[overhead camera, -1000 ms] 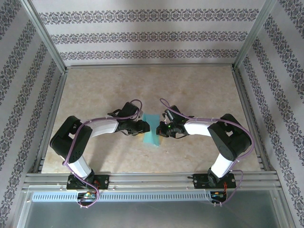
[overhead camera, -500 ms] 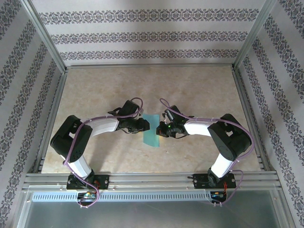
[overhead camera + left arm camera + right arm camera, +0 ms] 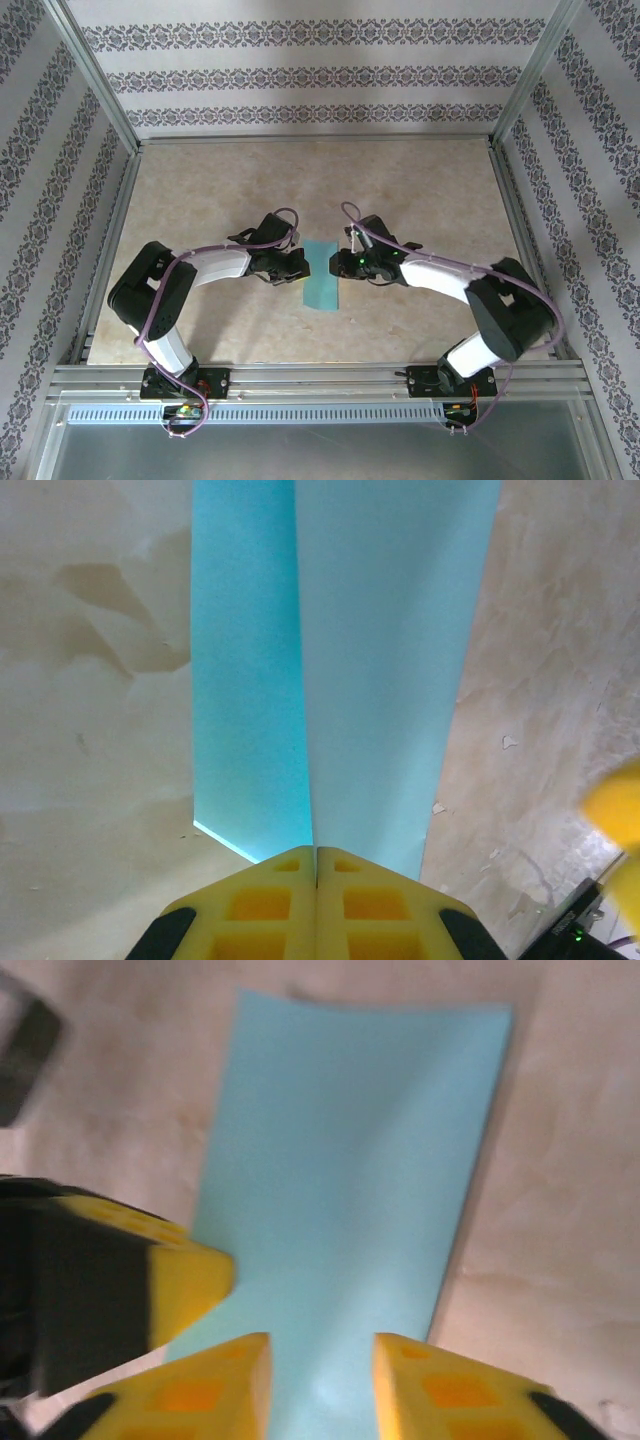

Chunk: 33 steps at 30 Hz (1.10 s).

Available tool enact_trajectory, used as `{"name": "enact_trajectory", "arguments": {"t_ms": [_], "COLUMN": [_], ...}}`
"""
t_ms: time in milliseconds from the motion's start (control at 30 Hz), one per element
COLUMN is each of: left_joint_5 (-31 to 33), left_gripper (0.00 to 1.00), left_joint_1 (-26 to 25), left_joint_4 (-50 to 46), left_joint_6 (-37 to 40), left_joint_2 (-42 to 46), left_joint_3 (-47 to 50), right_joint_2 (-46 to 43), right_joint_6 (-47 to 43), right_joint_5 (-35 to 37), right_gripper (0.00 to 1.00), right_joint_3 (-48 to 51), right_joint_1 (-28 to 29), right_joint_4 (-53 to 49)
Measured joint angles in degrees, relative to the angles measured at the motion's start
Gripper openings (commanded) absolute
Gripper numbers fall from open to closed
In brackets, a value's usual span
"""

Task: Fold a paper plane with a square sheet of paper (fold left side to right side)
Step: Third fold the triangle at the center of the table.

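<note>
The left gripper (image 3: 316, 880) has its two yellow fingers pressed fully together, and the line between the brighter and the paler part of the square sheet of paper (image 3: 390, 660) runs straight into the seam between them, so it seems to pinch the sheet at its left edge. The right gripper (image 3: 320, 1365) has its fingers spread apart, with the teal-blue paper showing in the gap between them; they do not close on it. From the right wrist, the yellow tip of the left gripper is seen touching the left edge of the sheet. From above, the sheet (image 3: 322, 278) lies as a narrow upright rectangle on the beige table (image 3: 420, 190), near the middle, between the two grippers, which face each other across it
</note>
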<state>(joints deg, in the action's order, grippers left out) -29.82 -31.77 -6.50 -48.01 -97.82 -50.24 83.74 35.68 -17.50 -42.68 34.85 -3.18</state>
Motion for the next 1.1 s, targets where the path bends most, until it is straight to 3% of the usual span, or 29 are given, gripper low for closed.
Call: {"name": "enact_trajectory", "arguments": {"t_ms": [100,267,433,567,900,1100], "left_joint_5": [-0.2,-1.4,-1.99,-2.49,-2.78,-2.75], "left_gripper": [0.0,0.0,0.0,0.0,0.0,0.0], "left_joint_1": [0.0,0.0,0.0,0.0,0.0,0.0], "left_joint_4": [0.15,0.07,0.07,0.04,-0.11,-0.13], "left_joint_6": [-1.22,-2.43,-3.13,-3.3,-3.28,-3.28], "left_joint_2": [0.0,-0.87,-1.11,-1.11,-1.14,-1.14], "left_joint_3": [0.0,-0.37,-0.42,-0.48,-0.61,-0.61], "right_joint_2": [-6.29,-12.13,-12.22,-7.87,6.47,8.35], "right_joint_6": [-3.8,-10.36,-15.43,-19.1,-23.47,-24.13], "right_joint_5": [4.17,13.2,22.01,27.76,34.91,37.2], "right_gripper": [0.58,0.72,0.84,0.85,0.65,0.44], "right_joint_3": [2.05,5.9,8.44,7.91,0.59,-0.74], "right_joint_1": [2.93,14.47,24.94,31.01,33.29,33.29], "right_joint_4": [-0.07,-0.72,-1.79,-1.68,-1.18,-0.9]}}
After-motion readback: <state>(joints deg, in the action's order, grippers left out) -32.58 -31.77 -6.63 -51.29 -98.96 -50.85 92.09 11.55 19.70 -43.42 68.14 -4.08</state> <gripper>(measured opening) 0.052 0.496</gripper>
